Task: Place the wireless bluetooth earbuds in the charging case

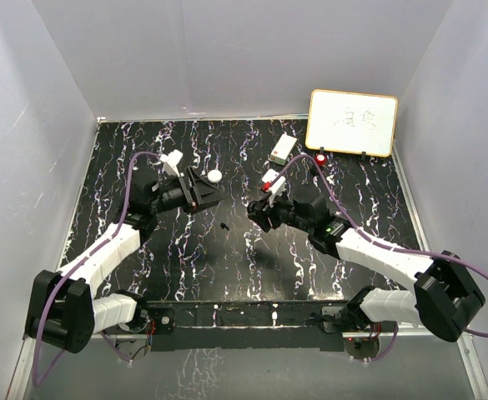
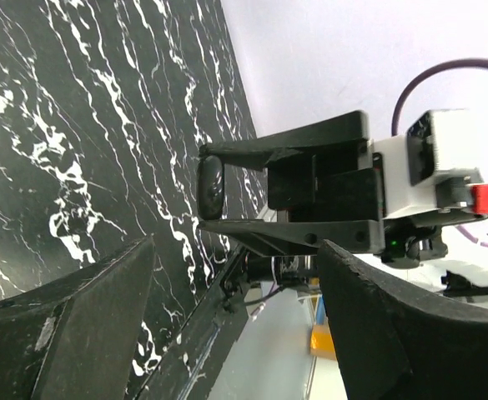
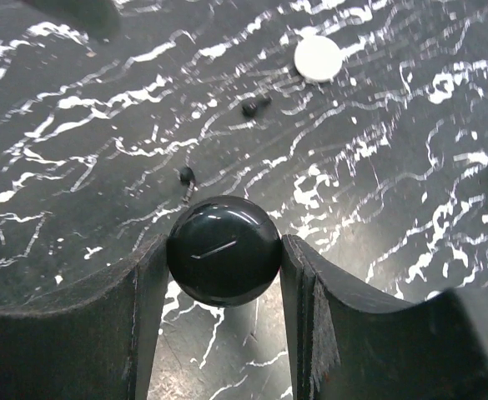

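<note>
right claw [image 3: 224, 265] clamps black case [image 3: 223, 243]

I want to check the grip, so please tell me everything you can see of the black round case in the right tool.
The black round case is a glossy, smooth puck, plastic by its look, with a faint light streak on its face. The right tool pinches its rim from both sides; nothing else seems to touch it. From the left wrist view it shows edge-on as a thin oval. It looks closed.
</note>
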You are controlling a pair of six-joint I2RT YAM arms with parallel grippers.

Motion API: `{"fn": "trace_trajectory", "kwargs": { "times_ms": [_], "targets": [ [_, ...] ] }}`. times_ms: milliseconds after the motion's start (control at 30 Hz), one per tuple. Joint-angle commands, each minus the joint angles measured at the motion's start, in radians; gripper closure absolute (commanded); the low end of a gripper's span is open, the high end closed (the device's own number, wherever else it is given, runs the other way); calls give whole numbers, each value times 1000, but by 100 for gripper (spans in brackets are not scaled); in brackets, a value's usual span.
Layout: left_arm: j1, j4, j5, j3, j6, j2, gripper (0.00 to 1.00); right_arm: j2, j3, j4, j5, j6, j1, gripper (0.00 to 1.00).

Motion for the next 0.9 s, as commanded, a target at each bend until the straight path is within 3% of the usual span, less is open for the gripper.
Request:
{"fn": "trace_trajectory", "kwargs": {
  "times_ms": [0, 333, 600, 867],
  "targets": [
    [-61, 32, 0, -17, 25, -3, 24, -47, -19, 108, -113, -51, 1, 84],
    [-185, 97, -72, -20, 26, 77, 28, -42, 14, 112, -151, -35, 1, 86],
    [-217, 147, -100, -33, 20, 111, 38, -47, 16, 118, -163, -16, 1, 87],
    [-243, 188, -117, -34, 9, 144, 41, -54, 14, 125, -175, -10, 1, 88]
  ]
}}
